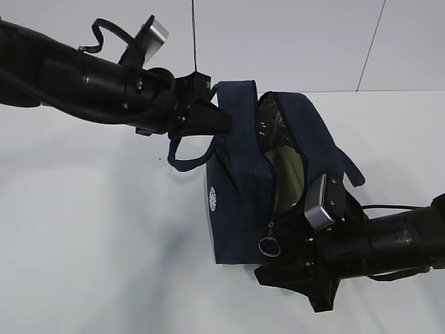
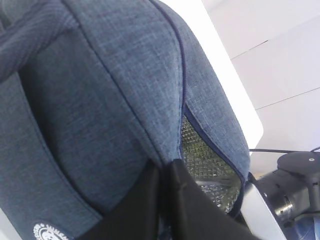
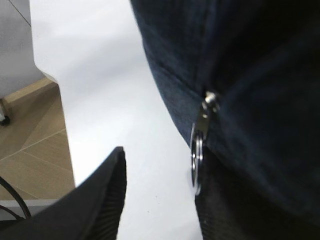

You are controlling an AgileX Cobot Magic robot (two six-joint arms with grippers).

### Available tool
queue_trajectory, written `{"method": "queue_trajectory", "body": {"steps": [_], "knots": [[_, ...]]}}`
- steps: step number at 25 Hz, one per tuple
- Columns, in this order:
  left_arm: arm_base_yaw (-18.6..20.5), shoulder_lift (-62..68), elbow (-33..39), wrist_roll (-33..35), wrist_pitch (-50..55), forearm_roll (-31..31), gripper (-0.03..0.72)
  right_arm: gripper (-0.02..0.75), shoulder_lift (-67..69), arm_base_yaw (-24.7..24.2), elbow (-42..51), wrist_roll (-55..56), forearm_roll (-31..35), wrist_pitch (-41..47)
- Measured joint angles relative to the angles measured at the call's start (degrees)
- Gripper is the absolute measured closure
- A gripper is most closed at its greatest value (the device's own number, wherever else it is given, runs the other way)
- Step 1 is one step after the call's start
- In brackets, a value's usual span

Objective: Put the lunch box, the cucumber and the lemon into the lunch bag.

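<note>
Left gripper (image 1: 208, 115) is clamped on the bag (image 1: 236, 209) edge, holding it open; lunch box (image 1: 286, 177) looks inside already. Right gripper (image 1: 306, 275) sits half open, empty, by the zipper pull (image 1: 270, 243). Cucumber and lemon aren't visible, so finding them is probably next.

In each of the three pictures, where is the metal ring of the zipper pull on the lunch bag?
Exterior view: the metal ring hangs low on the front corner of the lunch bag, right of centre.
Left wrist view: not in it; only the bag's fabric and silver lining show.
Right wrist view: the ring hangs right of centre, against the dark fabric.
Shared landmark: the navy lunch bag itself.
</note>
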Motion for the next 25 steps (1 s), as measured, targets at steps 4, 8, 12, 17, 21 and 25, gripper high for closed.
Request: {"method": "queue_trajectory", "body": {"steps": [4,8,12,17,21,25], "knots": [[0.00,0.00,0.00,0.00,0.49,0.00,0.676,0.393,0.00,0.00,-0.30,0.10,0.00,-0.36],[0.00,0.00,0.00,0.00,0.86,0.00,0.676,0.392,0.00,0.00,-1.59,1.83,0.00,-0.36],[0.00,0.00,0.00,0.00,1.07,0.00,0.676,0.392,0.00,0.00,-2.37,2.52,-0.23,-0.36],[0.00,0.00,0.00,0.00,1.07,0.00,0.676,0.423,0.00,0.00,-2.40,2.63,-0.23,-0.36],[0.00,0.00,0.00,0.00,1.07,0.00,0.676,0.483,0.00,0.00,-2.40,2.73,-0.23,-0.36],[0.00,0.00,0.00,0.00,1.07,0.00,0.676,0.500,0.00,0.00,-2.50,2.73,-0.23,-0.36]]}}
